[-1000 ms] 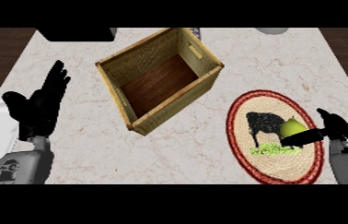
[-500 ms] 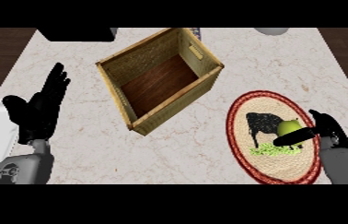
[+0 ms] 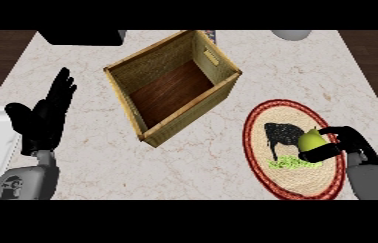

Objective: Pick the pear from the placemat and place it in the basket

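Pear [image 3: 311, 140] within right hand's [image 3: 347, 143] curl

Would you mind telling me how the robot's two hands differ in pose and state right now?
The black left hand is open, fingers straight and pointing up, resting over the marble counter at the view's left edge and holding nothing. The black right hand has its fingers curled round the yellow-green pear, above the round woven red-rimmed placemat. Both come in on grey forearms from the lower edge.
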